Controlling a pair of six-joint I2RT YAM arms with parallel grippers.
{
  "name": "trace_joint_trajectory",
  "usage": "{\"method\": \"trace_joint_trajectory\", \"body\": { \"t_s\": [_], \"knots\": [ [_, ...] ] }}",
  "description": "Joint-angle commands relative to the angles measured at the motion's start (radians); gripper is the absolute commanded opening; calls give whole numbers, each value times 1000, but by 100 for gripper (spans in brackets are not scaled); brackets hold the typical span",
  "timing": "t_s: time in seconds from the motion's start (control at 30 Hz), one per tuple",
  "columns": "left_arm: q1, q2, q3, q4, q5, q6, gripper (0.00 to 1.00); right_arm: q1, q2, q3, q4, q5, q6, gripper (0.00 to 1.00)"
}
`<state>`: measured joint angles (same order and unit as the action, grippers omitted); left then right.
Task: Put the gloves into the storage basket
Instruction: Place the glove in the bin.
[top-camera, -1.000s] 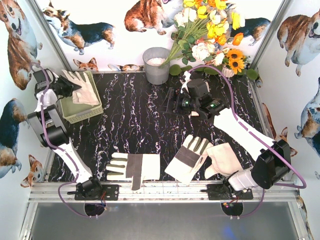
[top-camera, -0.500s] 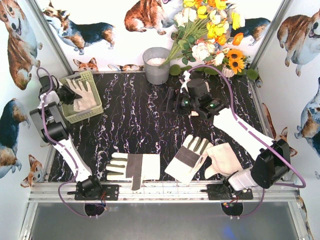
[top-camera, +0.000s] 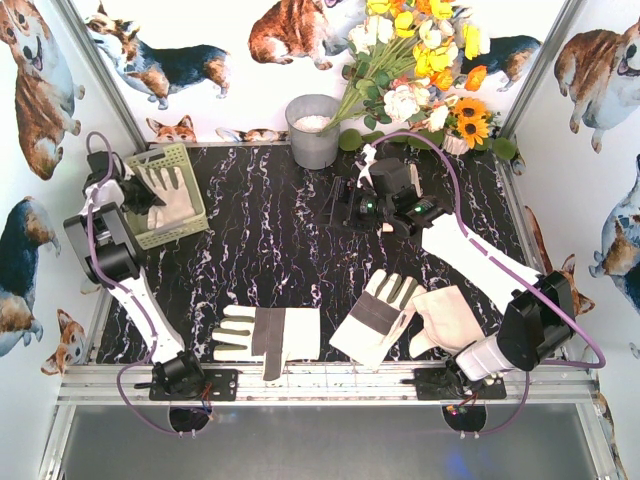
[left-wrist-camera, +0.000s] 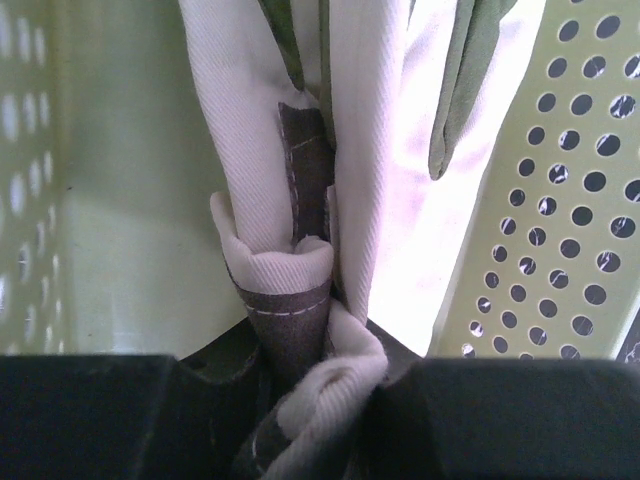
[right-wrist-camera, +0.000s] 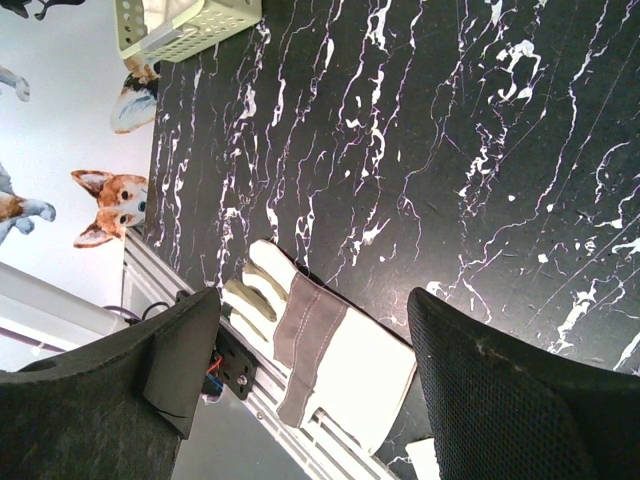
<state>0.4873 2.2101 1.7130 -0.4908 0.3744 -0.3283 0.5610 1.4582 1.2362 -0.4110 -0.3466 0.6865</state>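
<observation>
- Our left gripper (left-wrist-camera: 300, 400) is pinching a patched glove (left-wrist-camera: 270, 150) by its bunched fabric.
- The glove has dropped from above the rim into the storage basket (left-wrist-camera: 560, 200), so we judge only the release is left.
- Our right gripper (right-wrist-camera: 315, 300) hangs with its fingers spread, holding nothing.
- Near edge: left glove (top-camera: 265, 335), middle glove (top-camera: 375, 315), and right glove (top-camera: 445, 320), which lies just beside our right forearm.
- The grey bucket (top-camera: 313, 130) stands well apart.

The top camera looks down, my bases (top-camera: 185, 375) at six o'clock. My left wrist camera sits close inside the storage basket (left-wrist-camera: 130, 200); my right wrist camera, higher, sees it at eleven o'clock.
</observation>
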Motion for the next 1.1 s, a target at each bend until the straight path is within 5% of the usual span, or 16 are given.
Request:
{"method": "trace_joint_trajectory", "body": {
  "t_s": [0.0, 0.27, 0.5, 0.73, 0.9, 1.07],
  "knots": [
    [-49, 32, 46, -33, 24, 40, 1, -3, -23, 45, 64, -4, -2, 77],
    [-104, 14, 17, -47, 86, 84, 2, -3, -53, 21, 70, 15, 6, 77],
    [-104, -85, 17, -68, -45, 156, 43, 0, -61, 13, 79, 12, 12, 77],
    [-103, -184, 43, -142, -186, 249, 67, 7, -69, 2, 93, 21, 21, 77],
    [-104, -244, 11, -186, -231, 277, 65, 8, -67, -3, 106, 19, 30, 77],
    [-103, -234, -20, -219, -160, 233, 47, 11, -73, -11, 113, 23, 34, 77]
  ]
}}
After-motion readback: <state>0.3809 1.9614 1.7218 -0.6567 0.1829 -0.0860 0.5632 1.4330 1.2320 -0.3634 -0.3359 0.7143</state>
